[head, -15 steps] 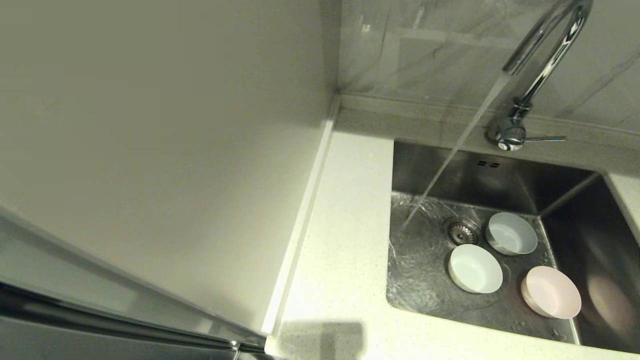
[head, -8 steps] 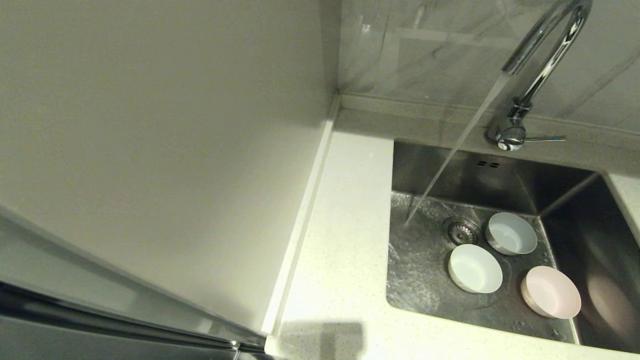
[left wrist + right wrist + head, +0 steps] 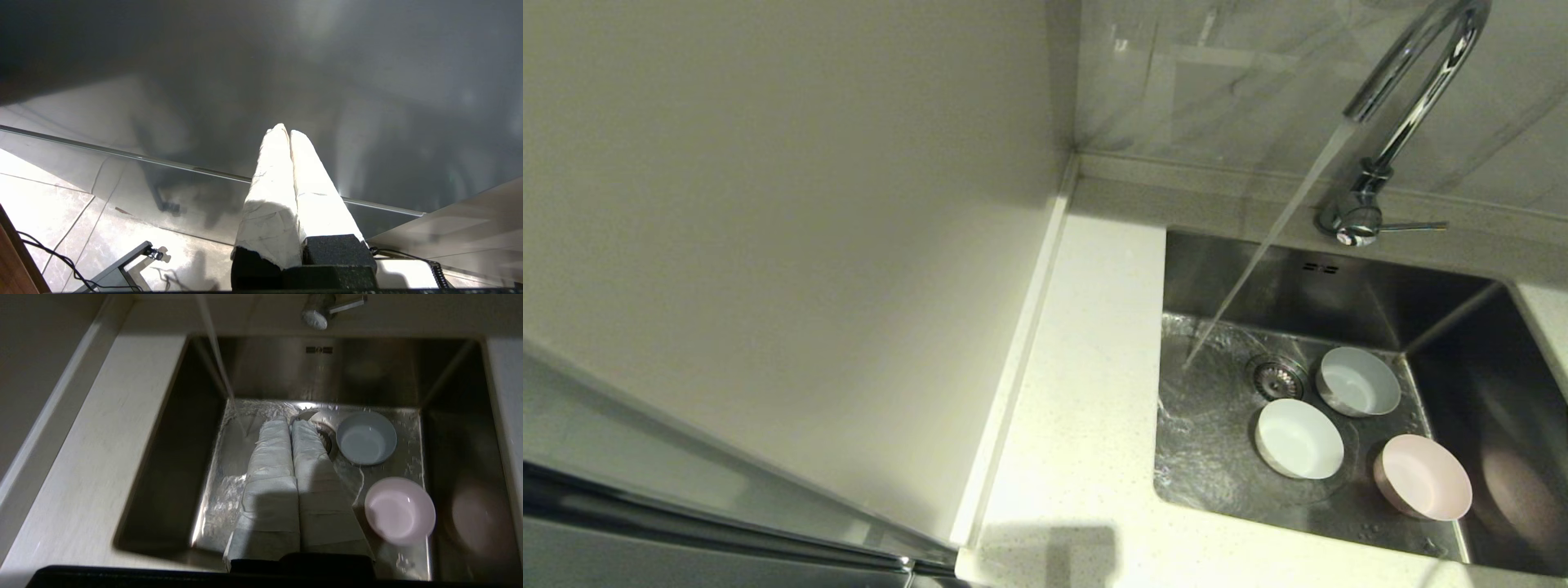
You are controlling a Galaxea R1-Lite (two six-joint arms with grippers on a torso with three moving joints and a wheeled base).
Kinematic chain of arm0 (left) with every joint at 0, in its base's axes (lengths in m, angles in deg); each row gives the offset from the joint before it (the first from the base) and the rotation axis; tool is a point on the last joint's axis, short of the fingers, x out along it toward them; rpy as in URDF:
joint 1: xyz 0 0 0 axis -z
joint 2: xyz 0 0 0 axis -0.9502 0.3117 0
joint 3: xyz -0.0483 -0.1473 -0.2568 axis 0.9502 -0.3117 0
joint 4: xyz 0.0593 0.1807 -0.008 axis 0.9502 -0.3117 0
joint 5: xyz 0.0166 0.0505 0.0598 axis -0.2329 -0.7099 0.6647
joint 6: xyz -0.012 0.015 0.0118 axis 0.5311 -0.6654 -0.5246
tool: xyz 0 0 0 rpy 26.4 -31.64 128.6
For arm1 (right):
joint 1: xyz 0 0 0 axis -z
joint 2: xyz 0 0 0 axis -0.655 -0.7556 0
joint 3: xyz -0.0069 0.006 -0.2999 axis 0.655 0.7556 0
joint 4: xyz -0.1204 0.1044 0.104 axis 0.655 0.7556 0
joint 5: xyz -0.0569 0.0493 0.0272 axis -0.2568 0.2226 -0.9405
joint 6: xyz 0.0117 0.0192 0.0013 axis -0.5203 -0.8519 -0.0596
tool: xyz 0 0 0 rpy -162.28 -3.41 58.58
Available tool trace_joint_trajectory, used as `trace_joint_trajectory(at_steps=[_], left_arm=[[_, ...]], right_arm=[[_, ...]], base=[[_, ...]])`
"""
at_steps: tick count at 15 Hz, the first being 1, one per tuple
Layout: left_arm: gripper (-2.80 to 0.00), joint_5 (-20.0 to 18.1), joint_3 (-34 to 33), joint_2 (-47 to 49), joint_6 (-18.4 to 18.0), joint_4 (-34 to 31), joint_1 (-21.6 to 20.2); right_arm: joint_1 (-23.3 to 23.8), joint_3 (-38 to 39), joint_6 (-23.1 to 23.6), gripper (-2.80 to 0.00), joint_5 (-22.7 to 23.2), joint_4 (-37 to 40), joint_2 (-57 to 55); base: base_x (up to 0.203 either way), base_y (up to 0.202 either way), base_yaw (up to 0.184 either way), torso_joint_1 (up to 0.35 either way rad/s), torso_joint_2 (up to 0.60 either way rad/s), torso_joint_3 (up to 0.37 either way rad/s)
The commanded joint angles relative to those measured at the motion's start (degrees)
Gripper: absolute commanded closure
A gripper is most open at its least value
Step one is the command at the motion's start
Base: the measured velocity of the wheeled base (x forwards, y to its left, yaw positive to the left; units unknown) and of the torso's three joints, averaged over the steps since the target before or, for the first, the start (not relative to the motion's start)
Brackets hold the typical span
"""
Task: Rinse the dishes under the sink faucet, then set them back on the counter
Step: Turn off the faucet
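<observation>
Right gripper [image 3: 291, 424] hangs above the sink [image 3: 1327, 286], its two white-wrapped fingers pressed flat together and holding nothing, tips pointing down toward the wet basin floor near the drain strainer [image 3: 1276, 377]. Left gripper [image 3: 289, 132] sits parked well away, out over a tiled floor, fingers likewise pinched together and empty. Nearest in the basin is the pale pink bowl [image 3: 1423, 487], over on the right; just left of it and a touch farther sits the white bowl [image 3: 1298, 438]; beyond that, beside the drain, the grey-blue bowl [image 3: 1358, 381]. All three rest upright and apart. Left of them, the counter [image 3: 1086, 392] runs alongside the basin. At the far edge, the faucet [image 3: 1409, 98] is pouring, its stream [image 3: 1274, 233] landing on the far-left basin floor.
</observation>
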Motion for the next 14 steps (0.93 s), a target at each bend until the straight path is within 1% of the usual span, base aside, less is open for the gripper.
trace_joint_trajectory(at_steps=[1, 3, 5, 6, 7, 8, 10, 13, 14], left_arm=[[0.00, 0.1, 0.0, -0.2, 0.0, 0.0, 0.0], [0.00, 0.0, 0.0, -0.2, 0.0, 0.0, 0.0], [0.00, 0.0, 0.0, -0.2, 0.0, 0.0, 0.0], [0.00, 0.0, 0.0, -0.2, 0.0, 0.0, 0.0], [0.00, 0.0, 0.0, -0.2, 0.0, 0.0, 0.0], [0.00, 0.0, 0.0, -0.2, 0.0, 0.0, 0.1], [0.00, 0.0, 0.0, -0.2, 0.0, 0.0, 0.0], [0.00, 0.0, 0.0, -0.2, 0.0, 0.0, 0.0], [0.00, 0.0, 0.0, -0.2, 0.0, 0.0, 0.0]], right_arm=[[0.0, -6.4, -0.5, 0.00, -1.3, -5.8, -20.3], [-0.1, -11.7, 0.0, 0.00, -2.7, -10.2, -29.1], [0.0, -15.7, 4.5, 0.00, -3.8, -12.4, -35.3], [0.1, -16.9, 5.9, 0.00, -5.0, -12.9, -36.7], [0.5, -16.6, 5.8, 0.00, -5.5, -13.1, -37.4], [1.4, -15.9, 3.8, 0.00, -5.5, -13.1, -37.9], [1.8, -15.4, -3.1, 0.00, -5.8, -13.1, -40.4], [2.0, -16.7, -9.8, 0.00, -5.7, -14.9, -44.9], [2.0, -17.7, -11.2, 0.00, -5.7, -16.4, -46.3]], base=[[0.000, 0.000, 0.000, 0.000, 0.00, 0.000], [0.000, 0.000, 0.000, 0.000, 0.00, 0.000], [0.000, 0.000, 0.000, 0.000, 0.00, 0.000], [0.000, 0.000, 0.000, 0.000, 0.00, 0.000], [0.000, 0.000, 0.000, 0.000, 0.00, 0.000], [0.000, 0.000, 0.000, 0.000, 0.00, 0.000], [0.000, 0.000, 0.000, 0.000, 0.00, 0.000], [0.000, 0.000, 0.000, 0.000, 0.00, 0.000], [0.000, 0.000, 0.000, 0.000, 0.00, 0.000]])
